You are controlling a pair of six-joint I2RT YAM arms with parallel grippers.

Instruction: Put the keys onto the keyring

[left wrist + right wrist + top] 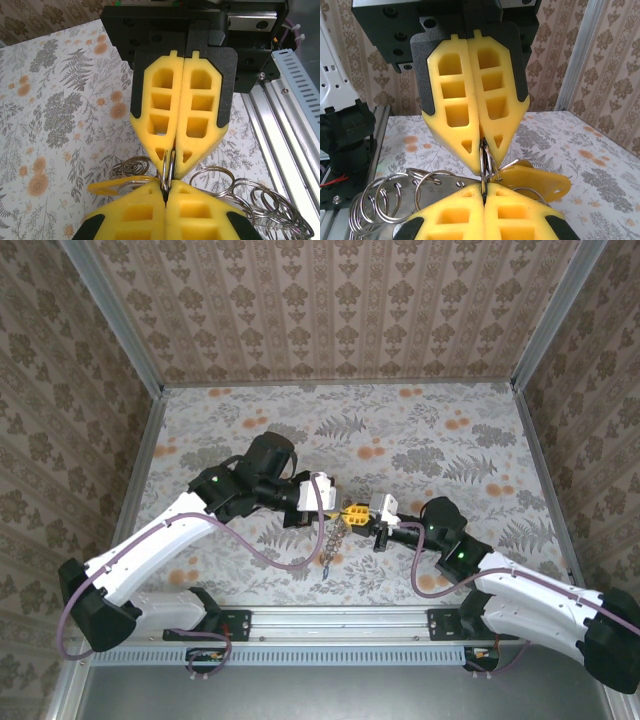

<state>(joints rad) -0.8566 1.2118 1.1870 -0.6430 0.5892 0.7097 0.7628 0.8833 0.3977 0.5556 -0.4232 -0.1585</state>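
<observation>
Now, my left claw (170,169) and right claw (483,150) both pinching the keyring (330,538), tip to tip, yellow key (535,181) alongside

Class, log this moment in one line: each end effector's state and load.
left end effector: shut on keyring | right end effector: shut on keyring | yellow key: beside grip

brown damask wallpaper walls (340,310) on three sides, tabletop (450,430) in a grey fern and orange flower print, aluminium corner posts (108,310), metal rail (350,618) along the near edge, pretty even light
</observation>
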